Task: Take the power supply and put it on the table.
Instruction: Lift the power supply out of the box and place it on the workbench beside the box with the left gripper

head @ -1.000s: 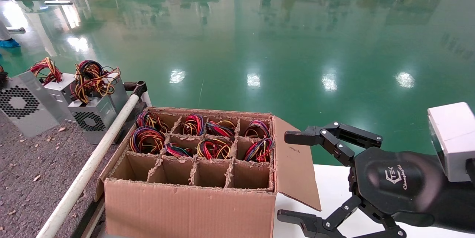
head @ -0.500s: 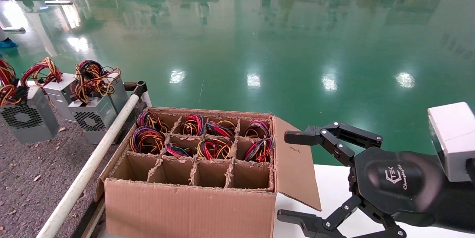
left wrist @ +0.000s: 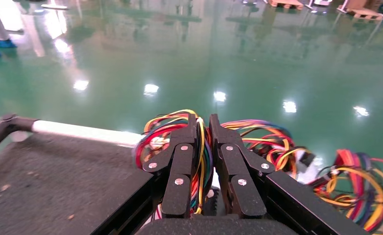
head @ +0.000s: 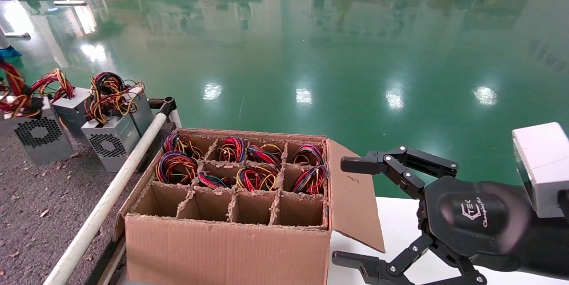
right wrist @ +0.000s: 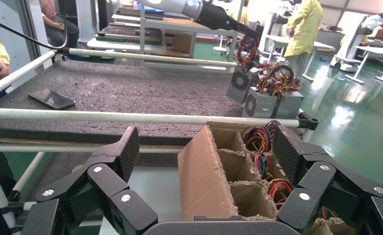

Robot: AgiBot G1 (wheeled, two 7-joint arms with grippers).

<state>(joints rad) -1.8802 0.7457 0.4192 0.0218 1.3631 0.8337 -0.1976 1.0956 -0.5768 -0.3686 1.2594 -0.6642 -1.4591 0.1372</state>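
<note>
the power supply (head: pixel 38 136), at the left edge of the head view, is held by its wire bundle in the clenched left tool (left wrist: pixel 203 161) over the worktop (head: pixel 40 196). lowering and release are judged next. the right tool (head: pixel 351 211) is parked, released, lower right.

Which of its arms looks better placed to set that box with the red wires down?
The left. Its claw is shut on the power supply's wires, right at the table. The right claw hangs open beside the cardboard box.

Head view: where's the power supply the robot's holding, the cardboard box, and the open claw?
power supply (head: pixel 40 140), head view, perforated fan side.
cardboard box (head: pixel 226 249), head view, front wall.
right gripper (head: pixel 351 211), head view, gap between open fingers.
</note>
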